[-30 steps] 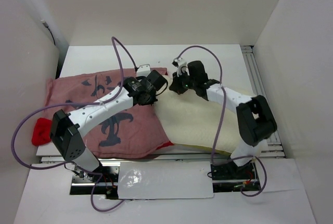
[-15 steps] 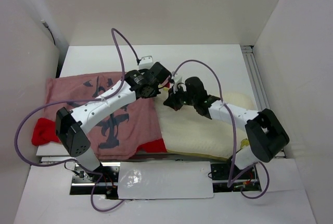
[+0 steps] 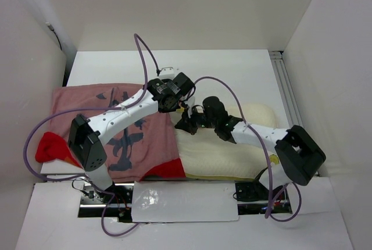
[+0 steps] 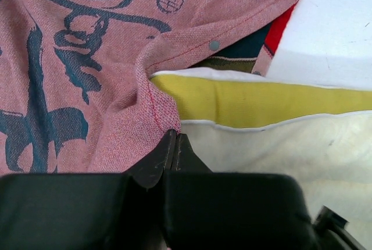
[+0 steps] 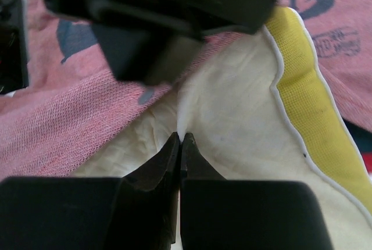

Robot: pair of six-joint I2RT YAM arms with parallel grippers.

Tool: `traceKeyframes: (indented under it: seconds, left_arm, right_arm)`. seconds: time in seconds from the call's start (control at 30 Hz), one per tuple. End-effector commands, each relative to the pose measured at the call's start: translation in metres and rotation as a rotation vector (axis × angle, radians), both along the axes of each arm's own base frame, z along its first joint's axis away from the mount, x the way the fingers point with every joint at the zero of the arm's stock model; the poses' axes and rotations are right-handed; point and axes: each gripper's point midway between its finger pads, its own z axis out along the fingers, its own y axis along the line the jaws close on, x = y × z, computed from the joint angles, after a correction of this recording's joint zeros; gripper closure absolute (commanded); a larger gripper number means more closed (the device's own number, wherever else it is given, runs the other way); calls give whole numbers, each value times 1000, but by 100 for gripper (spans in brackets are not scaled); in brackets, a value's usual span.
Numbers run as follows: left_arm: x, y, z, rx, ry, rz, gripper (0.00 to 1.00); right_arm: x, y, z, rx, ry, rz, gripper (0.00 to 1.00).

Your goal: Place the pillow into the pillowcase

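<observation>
Reviewing the last second from the overhead view: the right arm has swung from the far side of the pillow (image 3: 226,151) toward the near left. The right fingers (image 5: 180,145) now sit on the pillow's left end, just beside the mouth of the pillowcase (image 3: 87,104). The left arm has shifted slightly far and right along the far hem of that mouth. The pillow itself has turned. Its left end lies nearer the front of the table than it did, and it now runs more squarely left to right.

Finger state: the left fingers (image 4: 174,145) are pressed together, pinching the pink hem of the pillowcase where it meets the pillow's yellow edge (image 4: 261,102). A small round stud (image 4: 214,45) shows on the hem beyond. The right fingers are pressed together on a raised fold of the pillow's cream cover.

Position: the pillowcase lies flat on the left half of the table, faded side up. The pillow lies to its right, with its left end at the mouth and under the hem. Most of its length is exposed.

Assessment: I judge the pillow better lined up with the opening, but insertion has barely begun. The hem will likely need holding up while the pillow is pushed left, and the pinched fold could slip.
</observation>
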Motion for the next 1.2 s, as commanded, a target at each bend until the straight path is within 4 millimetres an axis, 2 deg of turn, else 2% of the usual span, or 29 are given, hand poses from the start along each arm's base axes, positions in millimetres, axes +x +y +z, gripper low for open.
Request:
traceKeyframes:
  seconds: [0.0,0.1,0.13,0.17,0.2,0.27,0.3,0.33,0.37,0.4,0.43,0.47,0.5,0.53,0.6,0.67,0.73,0.77,0.83,0.87,0.9,0.93,0.97,1.0,1.03,1.1,1.13,1.17]
  left_arm:
    - [34,8,59,-75,-245,118,100]
    - [33,-2,71,-66,-299,52,100]
    - [29,-6,80,-79,-322,23,100]
    - [26,-9,78,-79,-329,4,100]
    - [23,-10,80,-80,-338,-15,100]
    - [10,-14,88,-122,-348,-56,100]
    - [5,-12,81,-126,-332,-68,100]
    - [0,-20,83,-166,-337,-103,100]
    - [-8,-25,84,-168,-347,-153,100]
    - [-19,-21,81,-172,-359,-196,100]
    - [-23,-39,90,-245,-402,-257,100]
    - [-29,-45,91,-279,-415,-304,100]
    - [-34,-44,79,-261,-409,-348,100]
    - [-39,-42,86,-298,-428,-361,100]
    - [-44,-38,79,-287,-415,-380,100]
    - [-45,-37,71,-267,-403,-387,100]
    - [-47,-38,65,-268,-387,-401,100]
    - [-48,-42,58,-256,-366,-423,100]
    - [-48,-56,42,-265,-319,-463,100]
    - [-48,-63,37,-274,-305,-479,100]
    - [-49,-74,20,-274,-258,-508,100]
    - [-47,-80,15,-272,-243,-516,100]
    - [-48,-85,10,-263,-230,-525,100]
    - [-44,-87,5,-247,-225,-516,100]
    - [-40,-93,-2,-235,-211,-516,100]
    - [-30,-95,-5,-214,-200,-498,100]
    - [-23,-93,-5,-209,-180,-487,84]
    - [-15,-99,-3,-207,-168,-483,73]
  right_arm:
    - [-67,24,-4,45,81,356,100]
    - [-75,30,-15,51,108,427,100]
    - [-70,35,-17,54,133,398,100]
    - [-56,37,-19,48,119,328,100]
    - [-37,39,-8,87,79,268,100]
    - [-12,34,-8,135,143,129,100]
    - [12,33,4,188,109,39,100]
    - [31,21,4,213,123,-36,100]
    - [41,18,-1,230,171,-87,100]
    - [51,14,-1,245,172,-126,100]
    - [64,10,1,269,200,-179,100]
    - [71,10,3,281,202,-210,100]
    - [90,0,1,291,195,-315,100]
    - [102,-6,2,305,192,-363,100]
    - [117,-15,5,346,211,-437,100]
    - [141,-29,27,422,171,-503,100]
    - [162,-41,32,450,172,-598,100]
    - [175,-45,48,473,144,-631,100]
    - [200,-62,42,455,152,-748,100]
    - [212,-67,52,471,131,-780,100]
    - [222,-75,52,481,136,-821,100]
    - [231,-78,45,466,133,-833,100]
    - [246,-84,53,467,132,-844,100]
    - [252,-84,49,441,136,-831,100]
    - [253,-77,29,395,183,-771,98]
    - [258,-77,27,385,210,-734,82]
    - [258,-80,27,380,207,-717,61]
    - [254,-80,17,345,230,-711,49]
